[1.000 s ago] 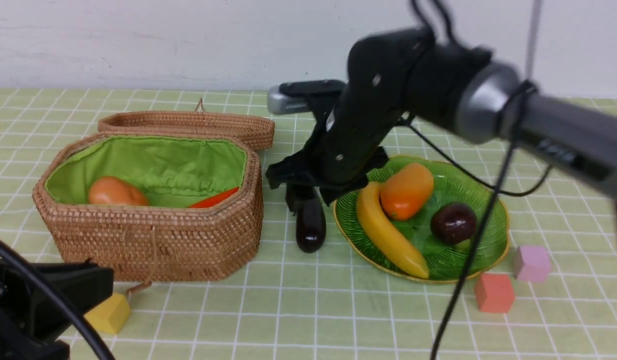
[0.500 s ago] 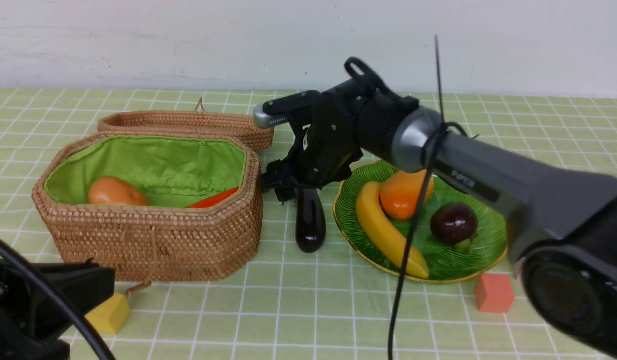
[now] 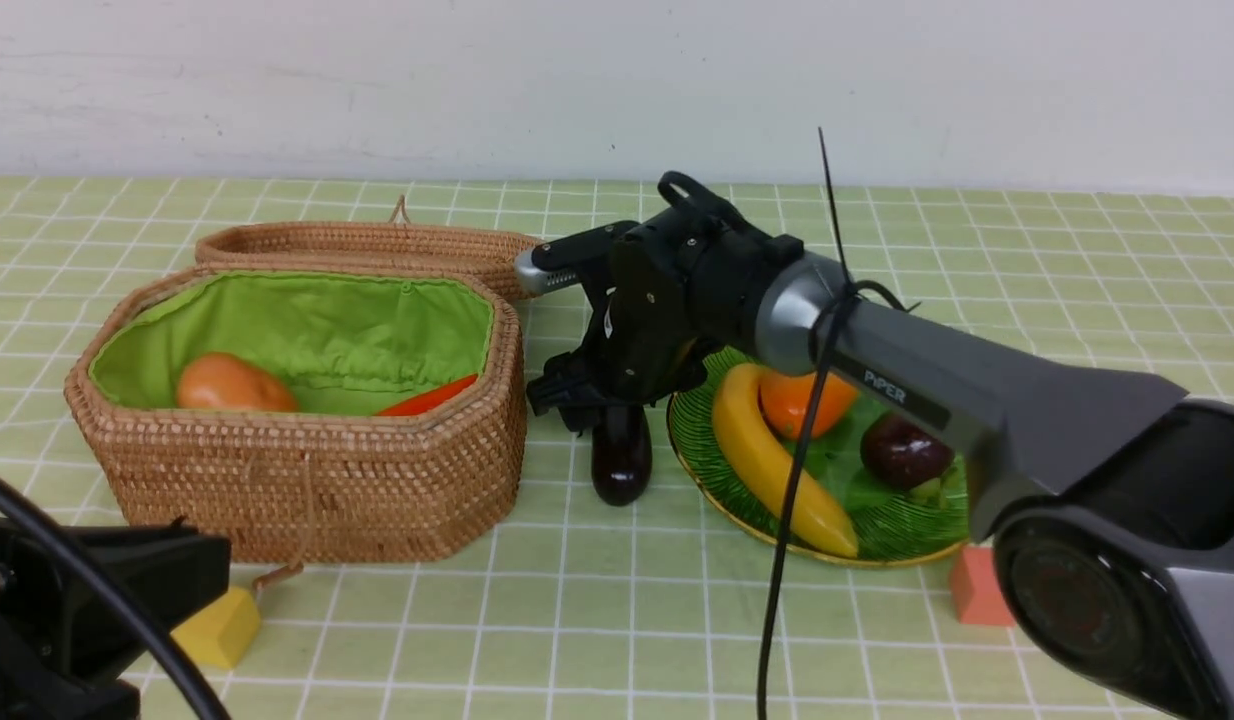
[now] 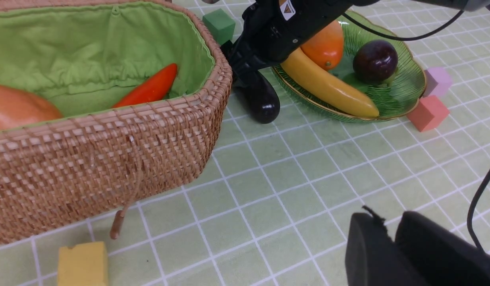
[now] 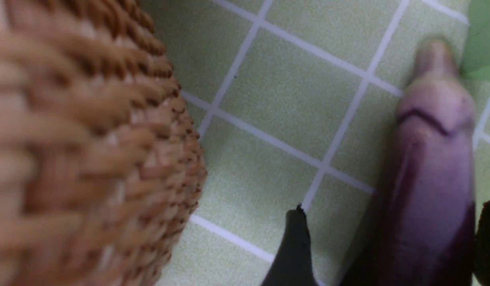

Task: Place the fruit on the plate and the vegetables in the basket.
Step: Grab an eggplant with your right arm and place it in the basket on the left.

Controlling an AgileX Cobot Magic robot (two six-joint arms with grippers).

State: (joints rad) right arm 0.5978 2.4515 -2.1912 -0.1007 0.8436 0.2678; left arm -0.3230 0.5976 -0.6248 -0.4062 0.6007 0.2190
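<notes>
The dark purple eggplant (image 3: 622,455) lies on the cloth between the wicker basket (image 3: 317,480) and the green plate (image 3: 877,520). My right gripper (image 3: 597,400) is down over the eggplant's far end, open. In the right wrist view its fingers stand on either side of the eggplant (image 5: 431,167), with a gap on one side. The potato (image 3: 232,385) and red pepper (image 3: 427,397) are in the basket. Banana (image 3: 767,460), mango (image 3: 792,400) and mangosteen (image 3: 902,450) rest on the plate. My left gripper (image 4: 392,226) is shut and empty, high over the near table.
The basket's lid (image 3: 377,250) lies open behind it. A yellow cube (image 3: 217,625) sits near the basket's front corner and a salmon cube (image 3: 972,590) by the plate's front. A green cube (image 4: 219,24) and a pink cube (image 4: 437,79) show in the left wrist view.
My right arm has swung down and forward, bringing its gripper low over the eggplant's far end with the jaws spread wider. The eggplant and the left arm have not moved.
</notes>
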